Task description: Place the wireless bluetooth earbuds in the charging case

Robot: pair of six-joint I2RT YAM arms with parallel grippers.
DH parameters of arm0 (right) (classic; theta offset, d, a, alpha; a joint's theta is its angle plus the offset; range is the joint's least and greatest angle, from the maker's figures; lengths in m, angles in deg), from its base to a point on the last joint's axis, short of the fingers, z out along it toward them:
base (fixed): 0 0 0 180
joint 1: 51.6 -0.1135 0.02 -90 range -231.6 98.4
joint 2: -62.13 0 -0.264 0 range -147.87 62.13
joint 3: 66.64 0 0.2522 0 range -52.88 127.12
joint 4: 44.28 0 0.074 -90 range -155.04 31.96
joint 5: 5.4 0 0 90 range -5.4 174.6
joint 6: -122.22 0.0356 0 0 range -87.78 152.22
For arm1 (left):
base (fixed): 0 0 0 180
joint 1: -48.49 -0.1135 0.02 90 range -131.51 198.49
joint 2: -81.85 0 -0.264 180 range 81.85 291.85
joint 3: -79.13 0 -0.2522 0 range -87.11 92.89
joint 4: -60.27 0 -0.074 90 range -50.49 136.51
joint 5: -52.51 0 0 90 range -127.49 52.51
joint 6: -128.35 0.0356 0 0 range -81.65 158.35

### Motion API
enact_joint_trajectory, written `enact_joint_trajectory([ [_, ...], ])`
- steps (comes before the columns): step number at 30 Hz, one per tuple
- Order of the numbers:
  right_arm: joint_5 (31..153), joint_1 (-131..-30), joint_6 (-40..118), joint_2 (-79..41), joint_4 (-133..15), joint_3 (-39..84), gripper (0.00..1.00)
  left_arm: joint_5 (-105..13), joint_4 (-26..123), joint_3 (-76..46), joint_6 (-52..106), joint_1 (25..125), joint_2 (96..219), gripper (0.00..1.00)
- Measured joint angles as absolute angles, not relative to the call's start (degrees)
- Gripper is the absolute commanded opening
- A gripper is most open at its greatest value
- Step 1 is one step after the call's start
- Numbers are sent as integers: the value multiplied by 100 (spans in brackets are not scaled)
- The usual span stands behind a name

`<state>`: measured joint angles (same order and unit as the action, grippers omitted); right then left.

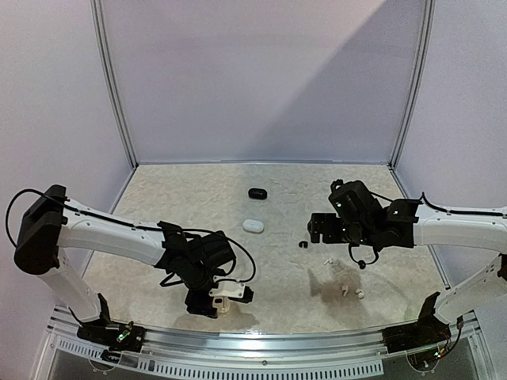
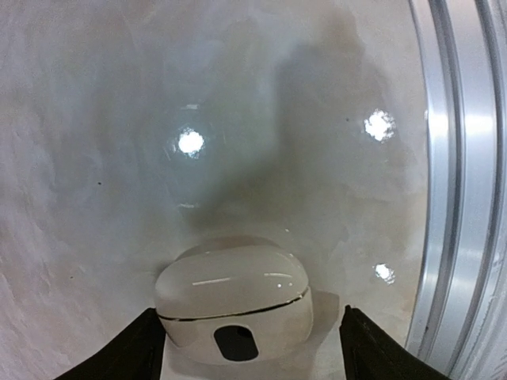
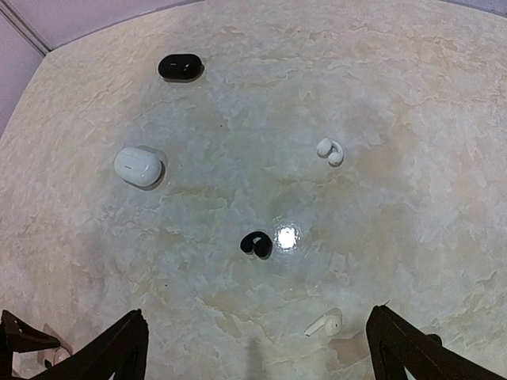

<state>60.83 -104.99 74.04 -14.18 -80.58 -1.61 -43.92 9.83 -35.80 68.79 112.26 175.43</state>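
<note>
Case [image 2: 234, 301], white, sits at the near edge of the tabletop [image 2: 238, 119] inside the part-open left gripper [image 2: 249, 315], ungripped; right gripper [image 3: 257, 315] hangs wide over earbuds [image 3: 256, 244].

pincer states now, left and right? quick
Left pincer: open, straddling the white case, not clamped on it.
Right pincer: open, holding nothing.

Two cases [image 1: 253, 226] are sitting on the worktop [image 1: 182, 198], one at the other's twelve o'clock; earbuds [image 1: 326, 259] are lying at four o'clock.
</note>
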Motion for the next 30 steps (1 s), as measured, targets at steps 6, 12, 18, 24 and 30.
enact_joint_trajectory([
  [6, 6039, -10501, 7450, -1418, -8061, -161, 98, -4418, 1079, -3580, 6818, 11226, 17575, 59],
  [12, 5982, -10501, 7465, -1418, -8065, -161, 99, -4388, 1070, -3523, 6791, 11230, 17575, 25],
  [18, 5989, -10501, 7433, -1418, -8076, -72, 99, -4110, 943, -3097, 6717, 11213, 17560, 7],
  [24, 6474, -10486, 7212, -1418, -7849, 322, 99, -3973, 797, -2622, 6717, 10795, 17326, 3],
  [30, 7871, -10165, 7011, -1427, -7081, 669, 91, -3774, 1885, -2454, 6842, 10308, 16050, 0],
])
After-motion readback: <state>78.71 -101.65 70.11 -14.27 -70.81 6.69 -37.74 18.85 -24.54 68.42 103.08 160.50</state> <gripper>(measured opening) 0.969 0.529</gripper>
